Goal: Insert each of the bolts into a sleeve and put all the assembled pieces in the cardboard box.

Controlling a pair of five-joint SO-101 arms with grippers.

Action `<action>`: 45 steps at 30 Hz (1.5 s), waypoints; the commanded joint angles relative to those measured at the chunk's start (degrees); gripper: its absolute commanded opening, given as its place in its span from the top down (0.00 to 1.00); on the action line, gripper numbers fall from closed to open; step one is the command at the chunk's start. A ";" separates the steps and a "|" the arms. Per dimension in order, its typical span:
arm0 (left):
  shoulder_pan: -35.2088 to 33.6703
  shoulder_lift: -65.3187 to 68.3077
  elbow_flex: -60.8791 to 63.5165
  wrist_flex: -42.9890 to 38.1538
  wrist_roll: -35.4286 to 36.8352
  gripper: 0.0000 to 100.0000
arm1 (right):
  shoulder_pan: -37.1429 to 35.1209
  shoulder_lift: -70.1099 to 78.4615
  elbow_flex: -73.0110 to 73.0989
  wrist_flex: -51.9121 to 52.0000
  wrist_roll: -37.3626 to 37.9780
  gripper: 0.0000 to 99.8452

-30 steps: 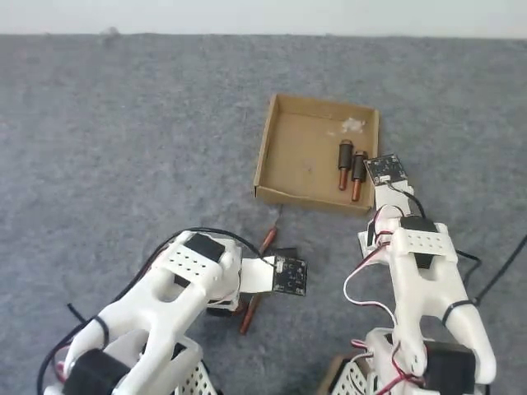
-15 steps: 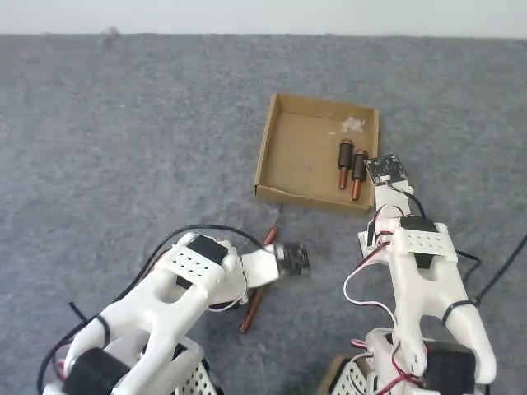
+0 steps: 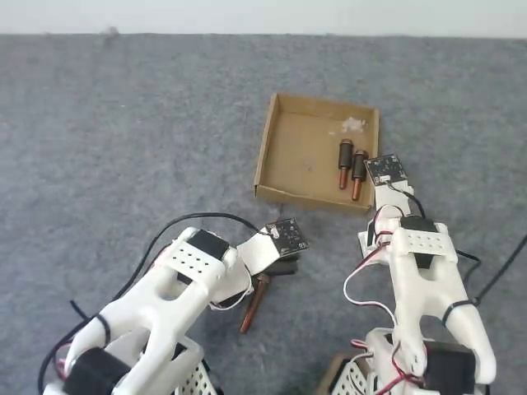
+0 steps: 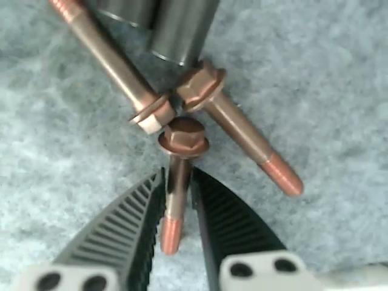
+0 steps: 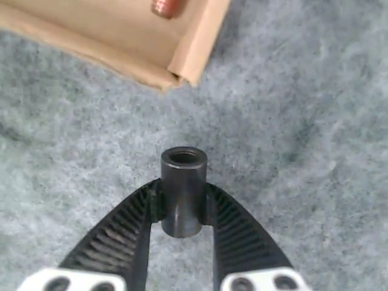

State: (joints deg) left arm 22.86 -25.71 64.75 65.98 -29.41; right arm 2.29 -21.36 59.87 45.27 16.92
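Observation:
My left gripper [image 4: 177, 177] is shut on the shank of a copper bolt [image 4: 182, 138] that lies on the grey carpet. Two more bolts [image 4: 239, 130] touch its head, and dark sleeves [image 4: 182, 24] lie just beyond them. In the high view the left arm [image 3: 193, 267] sits near the front, with a bolt [image 3: 254, 303] beside its wrist. My right gripper [image 5: 182, 188] is shut on an upright dark sleeve [image 5: 183, 159] just outside the corner of the cardboard box [image 5: 188, 57]. Two assembled pieces [image 3: 351, 168] lie inside the box [image 3: 268, 148].
The right arm [image 3: 420, 251] stands in front of the box's near right corner. Black and red cables [image 3: 362, 276] loop around both arm bases. Open grey carpet [image 3: 123, 140] spreads to the left of the box and behind it.
The left wrist has swung and tilted toward the box, and its gripper has closed on a bolt. The right arm has kept still.

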 commanded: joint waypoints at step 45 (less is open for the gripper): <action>0.18 13.89 -8.48 -0.97 3.16 0.99 | 0.22 -0.48 -3.34 -0.84 0.97 0.99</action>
State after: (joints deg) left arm 23.30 -12.53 57.80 64.13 -26.42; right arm 2.29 -21.36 59.87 45.27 16.92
